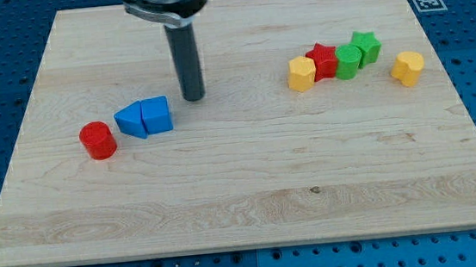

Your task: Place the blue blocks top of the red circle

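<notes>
Nearest the camera is only bare wooden board [245, 219]; the first things up from that edge are the red circle [98, 140] and, just to the view's right of it, the two blue blocks. These are a flat-lying blue piece [130, 119] and a blue wedge-like block [157, 115], pressed side by side and touching, with a small gap between them and the red circle.

The rod has no jaws to open or close; it ends in a plain dark tip [193, 98], standing upright on the board. From that tip, the blue pair lies near, toward the view's left and slightly toward the view's bottom, not touching. The red circle is farther along the same line, beyond the blue pair.

I'd judge the step in hand is the approach: the blue blocks sit beside the circle, not above it. The next push seems to call for nudging them leftward and upward, so they end toward the view's top of the red circle without knocking it.

Well off to the tip's right, a cluster of yellow block [302, 72], red star [322, 59], green block [348, 61], green star [367, 46] and a second yellow block [407, 68] sits out of the way.
</notes>
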Motion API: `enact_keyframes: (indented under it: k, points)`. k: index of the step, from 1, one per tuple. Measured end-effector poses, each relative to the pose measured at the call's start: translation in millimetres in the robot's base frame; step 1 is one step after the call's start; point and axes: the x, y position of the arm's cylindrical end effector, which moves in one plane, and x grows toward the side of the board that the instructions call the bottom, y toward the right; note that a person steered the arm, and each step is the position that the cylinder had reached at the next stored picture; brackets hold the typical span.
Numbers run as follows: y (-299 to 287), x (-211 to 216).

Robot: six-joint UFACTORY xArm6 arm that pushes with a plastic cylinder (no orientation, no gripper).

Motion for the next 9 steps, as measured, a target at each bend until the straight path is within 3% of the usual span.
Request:
enact_keyframes:
  k: [1,2,3,5,8,9]
  points:
    - [15,20]
    - [7,67]
    - [-35,76]
    - [-105,46]
    - [-78,77]
    - [-65,63]
